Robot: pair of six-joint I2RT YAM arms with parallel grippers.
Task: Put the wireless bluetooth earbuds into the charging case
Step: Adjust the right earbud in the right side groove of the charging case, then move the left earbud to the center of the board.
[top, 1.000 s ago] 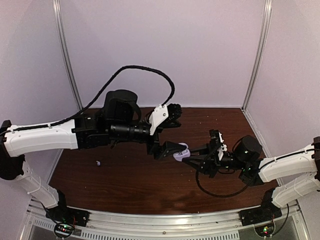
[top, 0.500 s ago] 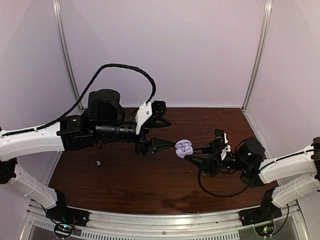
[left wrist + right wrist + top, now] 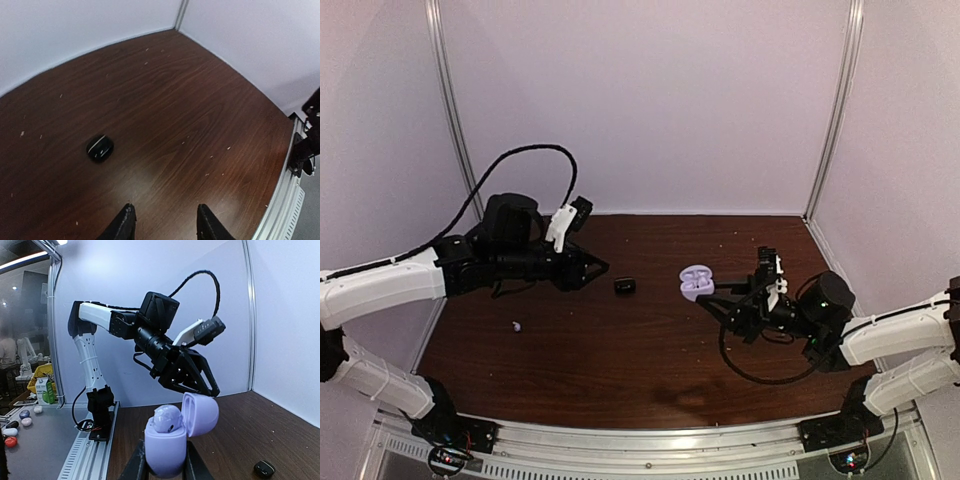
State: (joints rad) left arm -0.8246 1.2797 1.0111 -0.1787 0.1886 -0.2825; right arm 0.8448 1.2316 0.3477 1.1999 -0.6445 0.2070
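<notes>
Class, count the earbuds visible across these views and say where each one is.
2. One earbud sits in the open charging case held by the right tool; a second earbud lies on the table at the left. Another could be hidden inside the case.

My top view looked down from above and behind the rig, taking in the whole bench (image 3: 570,350). The left wrist camera sat just behind the left hand (image 3: 165,225), tilted down at the bench from close by. The right wrist camera faced level across the bench, with the right hand (image 3: 164,467) and charging case (image 3: 175,435) close to its lens and the left arm (image 3: 100,315) beyond. All three views shared the small black oval object (image 3: 100,148).
</notes>
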